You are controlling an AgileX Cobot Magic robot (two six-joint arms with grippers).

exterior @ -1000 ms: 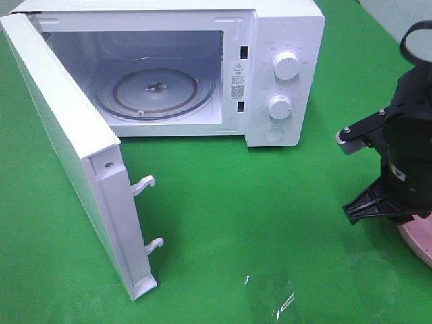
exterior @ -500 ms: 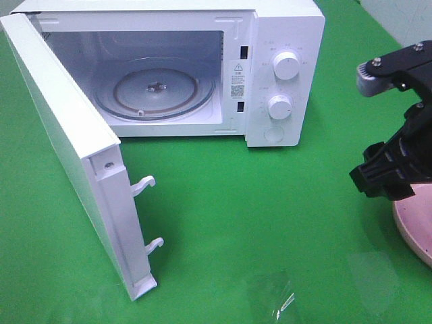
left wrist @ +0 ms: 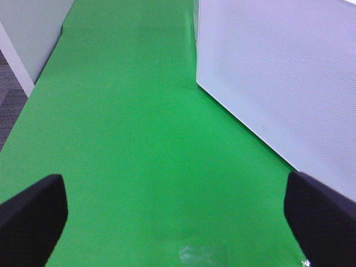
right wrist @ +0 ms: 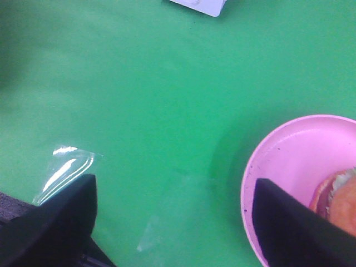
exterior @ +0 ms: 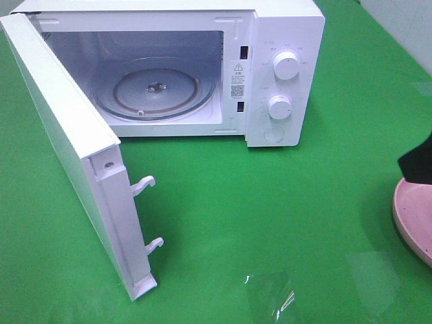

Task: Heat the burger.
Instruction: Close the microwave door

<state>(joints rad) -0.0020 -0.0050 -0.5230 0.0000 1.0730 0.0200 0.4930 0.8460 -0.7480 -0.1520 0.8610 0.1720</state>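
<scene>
The burger (right wrist: 340,196) shows only in the right wrist view, as an orange-brown bun edge with a pale green frill, lying on the pink plate (right wrist: 289,156). My right gripper (right wrist: 172,222) is open above the green cloth, with one finger over the plate's rim beside the burger and nothing held. In the exterior view only a dark bit of the right gripper (exterior: 418,163) shows at the right edge, above the plate (exterior: 412,216). My left gripper (left wrist: 178,222) is open and empty over bare cloth, next to the microwave door (left wrist: 278,78).
The white microwave (exterior: 283,67) stands at the back with its door (exterior: 67,135) swung wide open toward the front left. Its glass turntable (exterior: 155,88) is bare. A scrap of clear film (exterior: 270,297) lies on the green cloth near the front edge.
The right arm has swung right, almost out of the exterior view, uncovering more of the pink plate. Its jaws have spread wider. The left arm has not moved.
</scene>
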